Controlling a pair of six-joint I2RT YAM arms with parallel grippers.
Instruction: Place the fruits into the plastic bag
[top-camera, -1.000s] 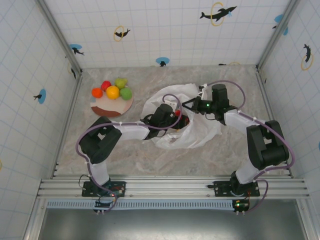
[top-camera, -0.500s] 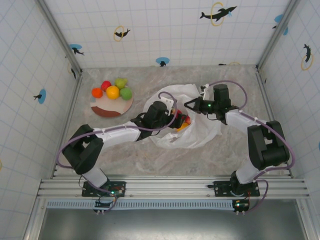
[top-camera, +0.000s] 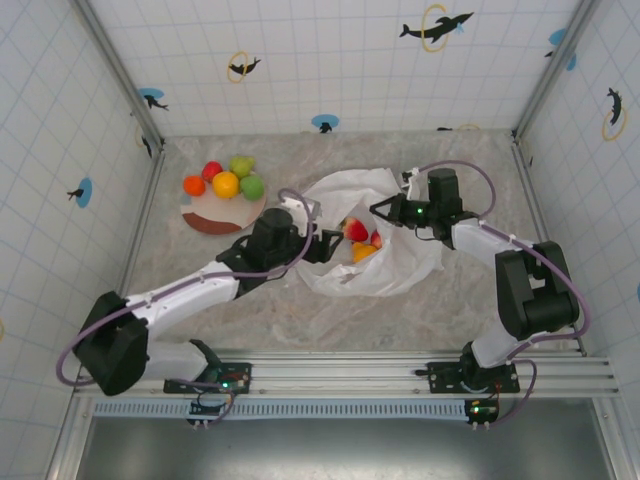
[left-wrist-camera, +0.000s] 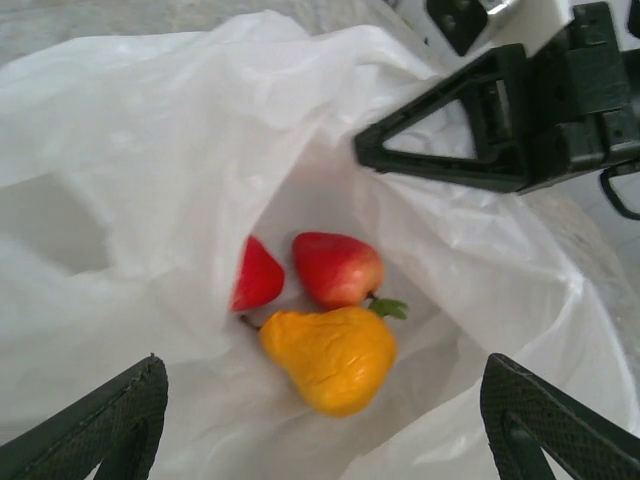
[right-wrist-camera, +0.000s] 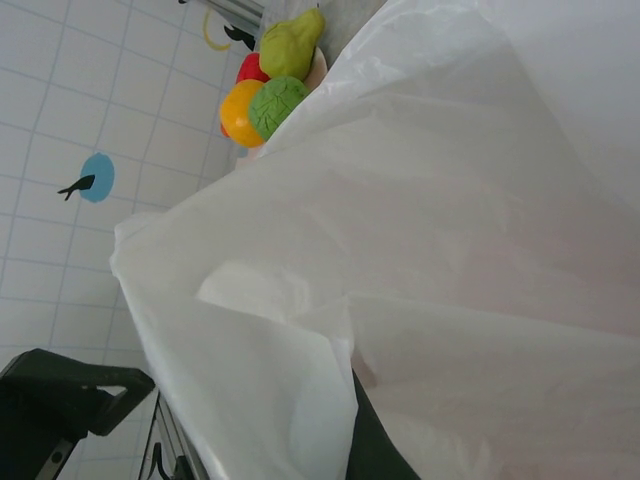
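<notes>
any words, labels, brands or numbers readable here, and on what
None: no readable text in any view.
The wall decals are dolphin and ring pictures, not writing.
The plastic bag, the fruits and the plate show no print.

1. We see the left arm and the right arm built of white links joined by bulky black joints.
2. A grey-purple cable loops along each arm.
3. The black bases at the bottom of the frame carry small green and red lights.
4. The left arm's fingers are dark, with a fine cross-hatched texture.
</notes>
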